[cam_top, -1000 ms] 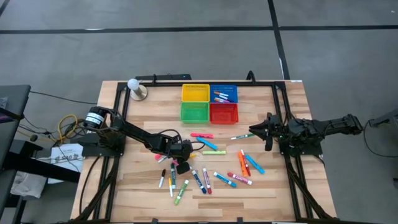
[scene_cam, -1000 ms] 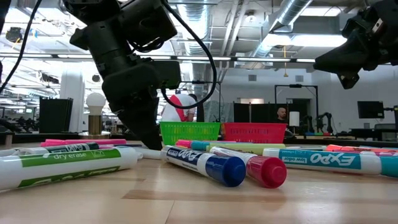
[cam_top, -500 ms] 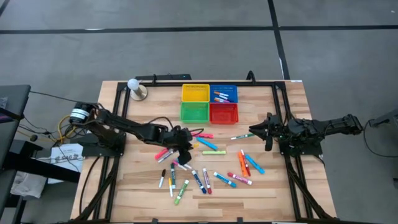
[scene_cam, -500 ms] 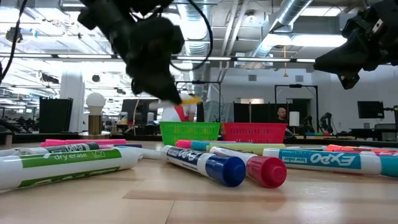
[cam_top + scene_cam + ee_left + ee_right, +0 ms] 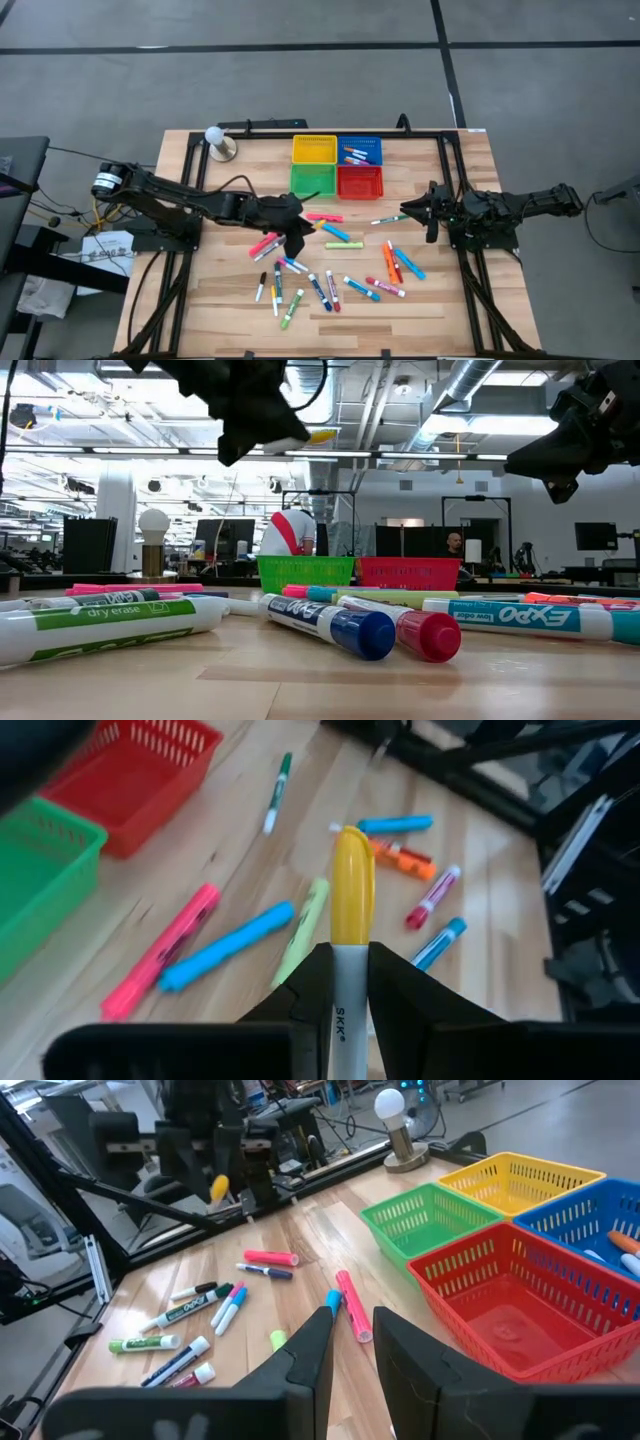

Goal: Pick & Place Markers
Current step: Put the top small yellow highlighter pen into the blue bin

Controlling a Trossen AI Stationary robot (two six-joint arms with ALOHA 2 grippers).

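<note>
Many markers [image 5: 330, 275] in pink, blue, green and orange lie scattered on the wooden table [image 5: 450, 300]. My left gripper [image 5: 297, 230] hangs above them near the table's middle, shut on a white marker with a yellow cap [image 5: 352, 885]. That cap also shows in the low view [image 5: 322, 435], high above the table top. My right gripper [image 5: 412, 212] waits at the right side, its fingers [image 5: 318, 1350] a narrow gap apart with nothing between them. The blue basket [image 5: 360, 150] holds a few markers. My left gripper pinches the marker's white barrel [image 5: 340, 995] between its two fingers, just behind the yellow cap. The marker lies along the fingers, its cap sticking out past the fingertips. The fingers come from the table's left, slanting down. The marker is lifted clear of the table.
Yellow [image 5: 314, 149], blue, green [image 5: 313, 181] and red [image 5: 360, 182] baskets stand in a square at the far middle. A round bulb on a stand [image 5: 218, 142] sits at the far left. Black rails [image 5: 190, 200] run along the table's sides.
My left gripper has risen from among the markers with the yellow-capped marker and drifted toward the baskets. It has tipped from pointing steeply down to a shallower slant. The marker now hangs well clear of the table.
</note>
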